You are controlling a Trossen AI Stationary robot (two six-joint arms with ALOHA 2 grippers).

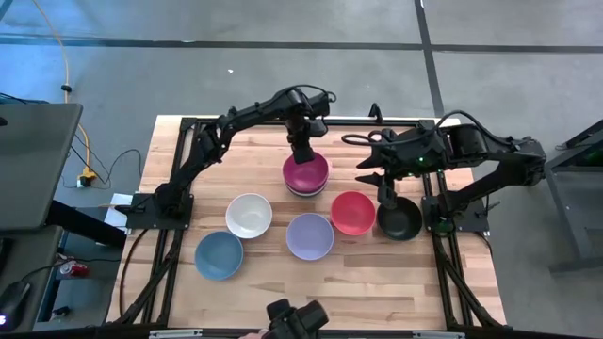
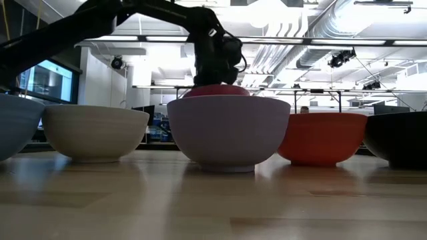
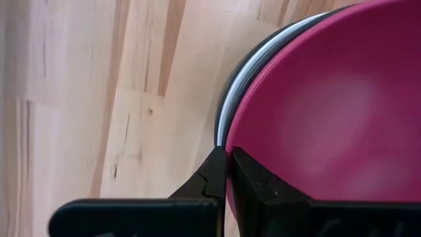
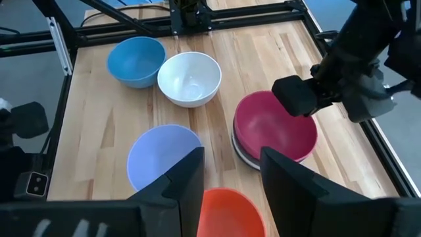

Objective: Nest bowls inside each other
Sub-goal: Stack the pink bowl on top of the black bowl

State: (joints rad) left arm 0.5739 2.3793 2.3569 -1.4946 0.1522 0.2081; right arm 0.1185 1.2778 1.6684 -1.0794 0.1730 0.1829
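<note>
Magenta bowl (image 3: 329,112) rim sits pinched between left jaws.

Left gripper (image 1: 303,153) on the far rim of the magenta bowl (image 1: 306,172), red bowl (image 1: 352,212) nearby.

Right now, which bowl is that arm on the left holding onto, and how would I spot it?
Look toward the far middle of the wooden table, where bowls are stacked. The left end effector is shut on the rim of the smooth round magenta bowl that tops the stack. It is the only magenta one, and unlike the single bowls nearer the front, it has others beneath it.
</note>
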